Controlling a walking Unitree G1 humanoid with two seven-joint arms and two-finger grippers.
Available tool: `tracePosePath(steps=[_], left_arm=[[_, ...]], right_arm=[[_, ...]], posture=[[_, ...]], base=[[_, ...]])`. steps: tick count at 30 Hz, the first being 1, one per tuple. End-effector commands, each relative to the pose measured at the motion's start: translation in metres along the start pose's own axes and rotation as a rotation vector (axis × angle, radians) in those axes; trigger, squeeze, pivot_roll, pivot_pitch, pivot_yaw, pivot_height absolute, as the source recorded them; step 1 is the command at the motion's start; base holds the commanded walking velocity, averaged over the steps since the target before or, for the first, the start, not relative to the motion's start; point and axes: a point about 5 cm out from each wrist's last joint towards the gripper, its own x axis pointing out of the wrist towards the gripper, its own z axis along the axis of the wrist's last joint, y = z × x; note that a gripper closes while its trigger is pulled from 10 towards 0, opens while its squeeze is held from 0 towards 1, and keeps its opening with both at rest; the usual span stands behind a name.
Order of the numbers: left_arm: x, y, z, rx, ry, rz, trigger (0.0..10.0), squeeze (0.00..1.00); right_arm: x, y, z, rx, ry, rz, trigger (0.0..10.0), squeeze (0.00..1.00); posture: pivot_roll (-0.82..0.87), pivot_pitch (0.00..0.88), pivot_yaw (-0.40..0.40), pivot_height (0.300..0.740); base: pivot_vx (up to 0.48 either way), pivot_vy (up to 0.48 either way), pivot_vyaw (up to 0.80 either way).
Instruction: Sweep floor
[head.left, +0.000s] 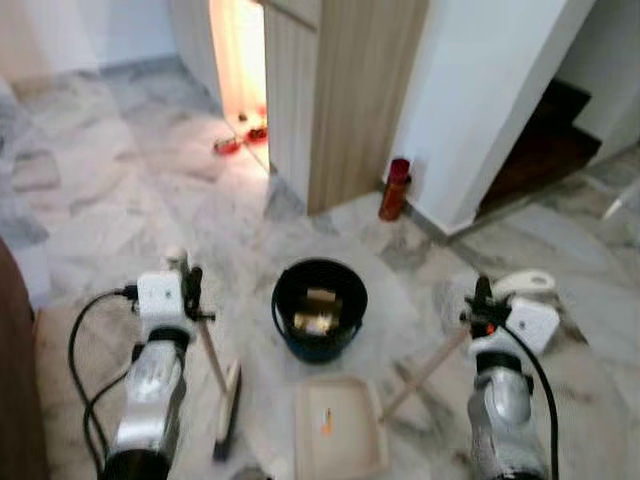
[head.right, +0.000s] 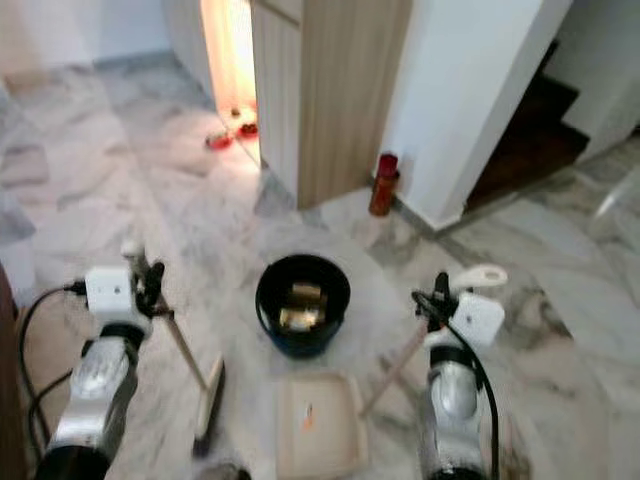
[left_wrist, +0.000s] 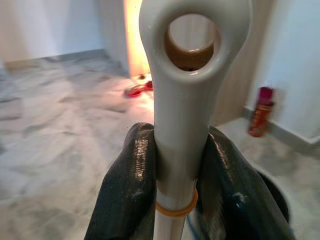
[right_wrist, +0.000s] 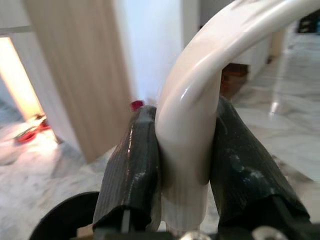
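No text, label, brand, number or sign could be read on anything; all surfaces appeared blank or blurred.

Floor (head.left: 130, 200): grey-and-white marble veining throughout. Bucket (head.left: 319, 308): black, with yellowish contents inside. Dustpan (head.left: 339, 428): cream, carrying one small orange speck. Broom (head.left: 222, 385): pale wooden stick, dark bristle head; its handle end (left_wrist: 192, 75) is glossy white with an orange band below. Dustpan handle (right_wrist: 200, 115): white, on a pale wooden stick. Left gripper (left_wrist: 180, 185) and right gripper (right_wrist: 186, 172): black fingers; arms silver. Can (head.left: 395, 188): red. Cabinet (head.left: 345, 90): light wood grain. Walls: white. Shoes (head.left: 240, 138): red, in orange light.
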Motion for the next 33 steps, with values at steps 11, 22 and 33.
tracePosePath(steps=[11,22,33], left_arm=[[0.0045,-0.0005,0.0116,0.011,-0.053,-0.005,10.0,0.00],[0.0041,-0.0033,0.0104,0.003,-0.050,-0.018,10.0,0.00],[0.0064,-0.0080,0.0106,0.018,-0.049,-0.050,10.0,0.00]], right_arm=[[0.0035,-0.0017,0.0068,0.003,-0.029,-0.010,10.0,0.00],[0.0039,-0.0054,0.0028,0.006,0.007,-0.035,10.0,0.00],[0.0031,-0.0086,0.0017,0.002,0.012,-0.054,10.0,0.00]], posture=[[0.21,0.067,-0.087,0.740],[0.20,0.067,-0.088,0.740],[0.19,0.047,-0.083,0.740]], base=[[-0.165,0.000,0.00],[0.000,0.000,-0.34],[0.000,0.000,-0.80]])
